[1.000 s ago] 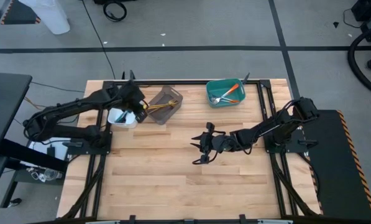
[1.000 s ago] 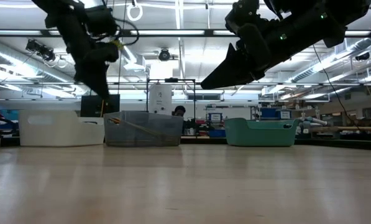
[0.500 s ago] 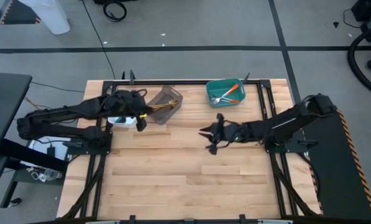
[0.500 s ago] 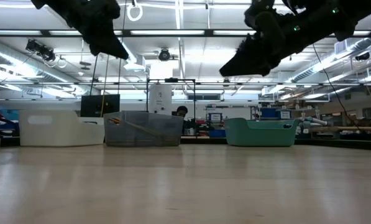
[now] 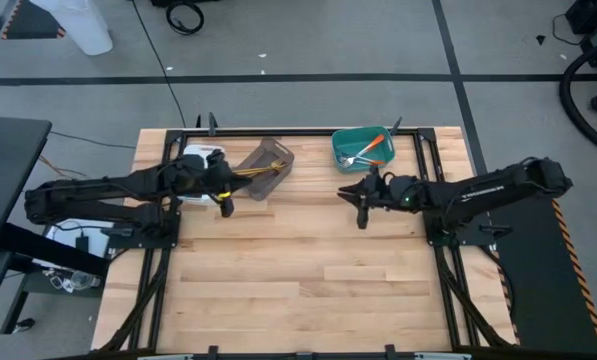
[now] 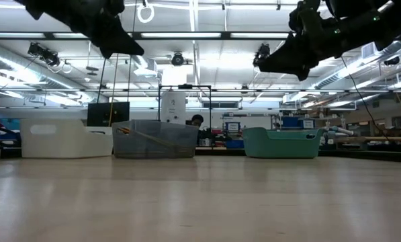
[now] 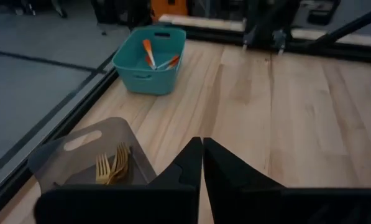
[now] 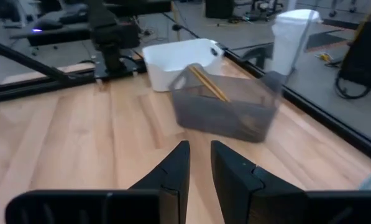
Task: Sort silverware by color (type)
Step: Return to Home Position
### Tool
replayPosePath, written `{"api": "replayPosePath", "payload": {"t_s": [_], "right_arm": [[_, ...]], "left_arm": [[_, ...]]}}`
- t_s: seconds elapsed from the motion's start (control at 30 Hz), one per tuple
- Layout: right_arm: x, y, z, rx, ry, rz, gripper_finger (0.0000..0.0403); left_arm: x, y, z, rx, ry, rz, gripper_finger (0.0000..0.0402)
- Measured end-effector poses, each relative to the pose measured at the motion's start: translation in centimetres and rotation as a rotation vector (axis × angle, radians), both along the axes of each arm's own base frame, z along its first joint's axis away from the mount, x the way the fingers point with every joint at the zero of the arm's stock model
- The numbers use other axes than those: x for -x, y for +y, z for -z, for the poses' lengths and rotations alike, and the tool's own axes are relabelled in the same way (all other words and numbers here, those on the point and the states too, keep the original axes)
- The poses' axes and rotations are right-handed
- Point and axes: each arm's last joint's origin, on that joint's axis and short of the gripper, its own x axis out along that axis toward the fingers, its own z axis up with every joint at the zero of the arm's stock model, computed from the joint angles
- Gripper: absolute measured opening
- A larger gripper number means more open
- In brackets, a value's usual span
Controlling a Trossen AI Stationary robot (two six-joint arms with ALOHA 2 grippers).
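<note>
My left gripper (image 7: 202, 155): fingers pressed together, nothing between them. It hangs clear above the table (image 5: 308, 285), just beside the grey bin (image 5: 274, 153) and the white bin (image 5: 200, 156).

My right gripper (image 8: 199, 158): fingers a narrow slit apart, empty. It is raised over the table, near the teal bin (image 5: 350, 137), tips pointing across the table toward the grey bin.

Orange forks (image 5: 372, 149) lie in the teal bin, handles crossing. Gold forks (image 7: 112, 167) lie in the grey bin, long handles leaning up against one wall. The white bin is partly covered by my left arm (image 5: 98, 188); I cannot tell its contents.
</note>
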Motion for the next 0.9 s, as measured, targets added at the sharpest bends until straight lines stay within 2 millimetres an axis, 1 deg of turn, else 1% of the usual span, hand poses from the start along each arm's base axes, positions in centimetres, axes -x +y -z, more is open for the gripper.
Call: {"api": "replayPosePath", "payload": {"t_s": [0.1,0.33,0.4,0.47,0.57,0.8,0.9], "right_arm": [[0.8,-0.6,-0.4,0.002,0.010,0.028,0.0075],[2.8,-1.5,-2.6,0.024,-0.081,0.059,0.0075],[3.3,-1.7,-3.1,0.030,-0.114,0.073,0.0075],[3.8,-2.0,-3.4,0.020,-0.141,0.092,0.0075],[4.6,-2.2,-3.0,0.003,-0.171,0.113,0.0075],[6.8,-2.6,-0.3,-0.063,-0.236,0.156,0.0075],[7.7,-2.6,0.5,-0.083,-0.268,0.168,0.0075]], "left_arm": [[0.7,-0.2,0.8,-0.009,-0.044,0.002,0.0016],[3.2,-0.7,1.4,-0.030,-0.156,0.005,0.0014],[3.8,-0.8,1.6,-0.033,-0.219,0.002,0.0014],[4.4,-0.9,2.2,-0.028,-0.270,-0.002,0.0014],[5.0,-1.1,3.1,-0.022,-0.342,-0.005,0.0013],[6.2,-1.3,4.4,-0.067,-0.483,0.001,0.0013],[6.6,-1.4,5.1,-0.081,-0.493,0.002,0.0013]]}}
